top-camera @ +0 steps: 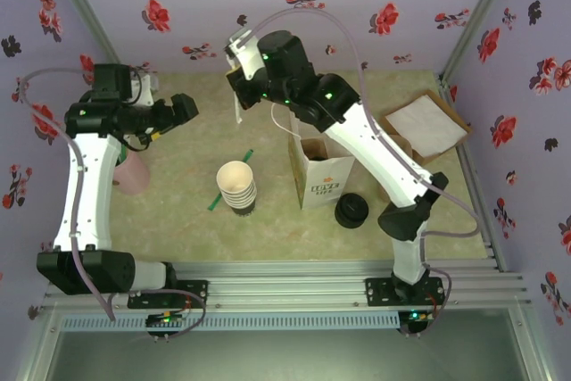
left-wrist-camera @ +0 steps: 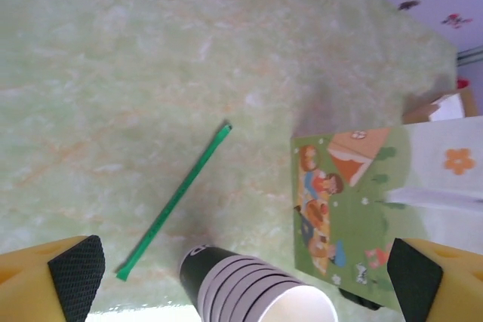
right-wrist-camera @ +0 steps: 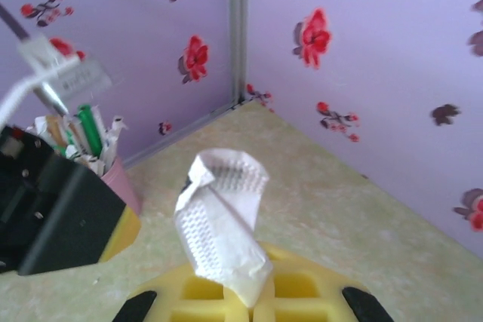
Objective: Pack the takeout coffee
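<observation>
The right tool (right-wrist-camera: 243, 298), clenched on a crumpled white paper napkin (right-wrist-camera: 223, 224), has the upright white paper bag (top-camera: 323, 176) just below-right of it, probably hiding the pale black-lidded coffee cup; the left tool (top-camera: 185, 109), farther off, gapes released.

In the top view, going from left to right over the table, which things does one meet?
pink cup → stack of lidless cream paper cups → white paper bag → flat brown cardboard tray with white paper on it

Cup stack (left-wrist-camera: 253, 290) partly beyond bottom edge of left wrist view
</observation>
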Available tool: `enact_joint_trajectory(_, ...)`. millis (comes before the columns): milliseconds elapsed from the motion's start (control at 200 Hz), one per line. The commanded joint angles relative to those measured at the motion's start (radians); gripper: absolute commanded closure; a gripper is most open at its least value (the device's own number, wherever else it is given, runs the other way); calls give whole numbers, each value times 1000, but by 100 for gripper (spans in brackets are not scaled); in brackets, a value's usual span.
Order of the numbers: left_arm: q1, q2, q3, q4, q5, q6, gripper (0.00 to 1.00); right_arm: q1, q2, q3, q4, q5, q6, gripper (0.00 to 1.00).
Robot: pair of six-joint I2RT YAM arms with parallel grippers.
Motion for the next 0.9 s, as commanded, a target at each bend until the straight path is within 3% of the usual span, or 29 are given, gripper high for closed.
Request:
enact_joint_trajectory(0,-47,29,-25,15,-98,-10,1,-17,-97,28,-24,115,1,94)
enact_joint_trajectory(275,-94,96,-143,59,-155,-12,1,-81,-256,-60,-62,261,-19,92)
enact_joint_trajectory(510,-135,236,-137,64,-155,9,5,-187,-382,-227,-23,294,29,90)
enact_joint_trajectory(700,-171,362,-133,81,-164,23,11,-304,-386,-361,17,149,156,91)
enact_joint_trajectory(895,-221,467,-101,67,-163,58,18,-329,-328,-427,38,49,220,93)
